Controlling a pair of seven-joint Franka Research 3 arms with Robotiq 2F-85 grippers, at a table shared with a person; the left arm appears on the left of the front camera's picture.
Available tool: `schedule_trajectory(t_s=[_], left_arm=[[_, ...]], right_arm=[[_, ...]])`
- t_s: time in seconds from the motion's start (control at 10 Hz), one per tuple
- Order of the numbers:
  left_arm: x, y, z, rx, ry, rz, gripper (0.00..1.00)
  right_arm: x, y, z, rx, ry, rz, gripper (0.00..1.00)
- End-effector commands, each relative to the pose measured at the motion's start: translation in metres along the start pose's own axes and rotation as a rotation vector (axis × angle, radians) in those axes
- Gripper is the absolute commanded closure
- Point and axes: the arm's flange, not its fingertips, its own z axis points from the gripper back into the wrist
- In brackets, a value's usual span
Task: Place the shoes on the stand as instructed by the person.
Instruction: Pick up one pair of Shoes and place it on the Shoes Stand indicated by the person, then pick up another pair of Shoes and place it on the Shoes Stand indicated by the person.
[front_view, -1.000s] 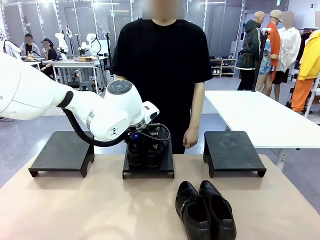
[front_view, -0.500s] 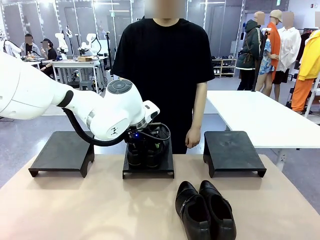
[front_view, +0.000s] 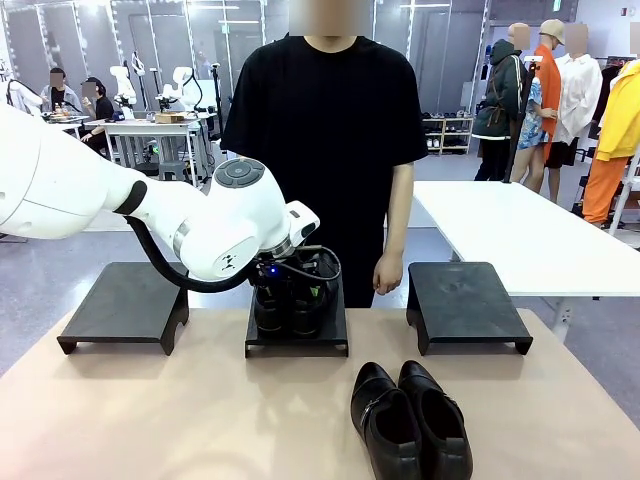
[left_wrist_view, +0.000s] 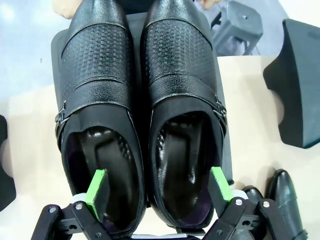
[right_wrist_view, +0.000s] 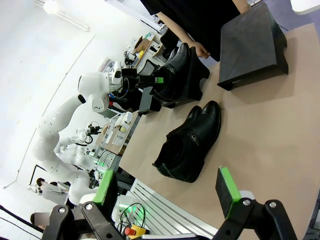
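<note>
Where the front view has the left arm's wrist covering most of the middle stand (front_view: 297, 346), the left wrist view looks straight down on the pair of shoes (left_wrist_view: 175, 75) sitting on it: side by side, toes pointing away, a buckle on each outer side. There the left gripper (left_wrist_view: 157, 182) is spread wide at the heel end, one green pad (left_wrist_view: 97, 185) over one shoe's opening and the other at the outer edge of its mate; contact is hard to tell, probably none. In its own view the right gripper (right_wrist_view: 166, 187) is also spread and holds nothing, apart from the second pair (right_wrist_view: 187, 145) lying on the table (right_wrist_view: 280, 125). The person (front_view: 325, 130) stands behind the middle stand, hand (front_view: 385, 275) hanging near the right stand (front_view: 465, 300).
</note>
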Motion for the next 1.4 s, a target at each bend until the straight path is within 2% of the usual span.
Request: schedule_trajectory(t_s=[0.0,1.1,1.3], left_arm=[[0.0,0.0,0.0,0.0,-0.001,0.001,0.0],[0.0,0.0,0.0,0.0,0.0,0.0,0.0],[0.014,-0.005,0.042,-0.009,-0.02,-0.008,0.0]], right_arm=[[0.0,0.001,0.0,0.009,-0.016,0.021,0.0],[0.0,0.001,0.0,0.009,-0.016,0.021,0.0],[0.0,0.001,0.0,0.009,-0.016,0.021,0.0]])
